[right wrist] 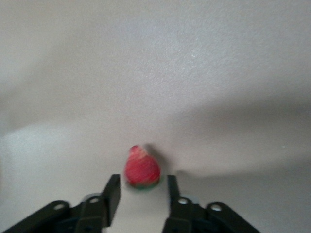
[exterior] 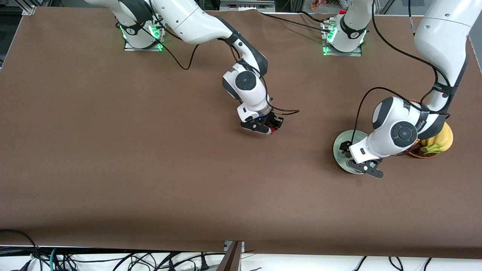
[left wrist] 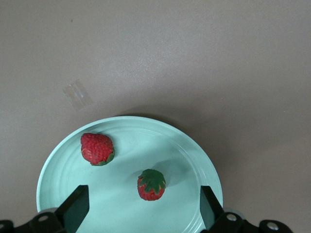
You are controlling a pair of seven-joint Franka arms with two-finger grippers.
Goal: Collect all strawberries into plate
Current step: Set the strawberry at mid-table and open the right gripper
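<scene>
Two strawberries (left wrist: 96,148) (left wrist: 151,184) lie in the pale green plate (left wrist: 171,139), which sits near the left arm's end of the table (exterior: 339,145). My left gripper (left wrist: 144,208) hovers just above the plate (exterior: 367,168), open wide and holding nothing. A third strawberry (right wrist: 142,169) rests on the bare table near the middle (exterior: 272,131). My right gripper (right wrist: 143,183) is low over it (exterior: 274,129), open, with the berry right at the fingertips and a gap showing on each side.
A brown wicker basket (exterior: 418,153) holding bananas (exterior: 440,141) stands beside the plate, toward the left arm's end and partly hidden by the left arm. A small scrap of clear tape (left wrist: 77,94) lies on the table by the plate.
</scene>
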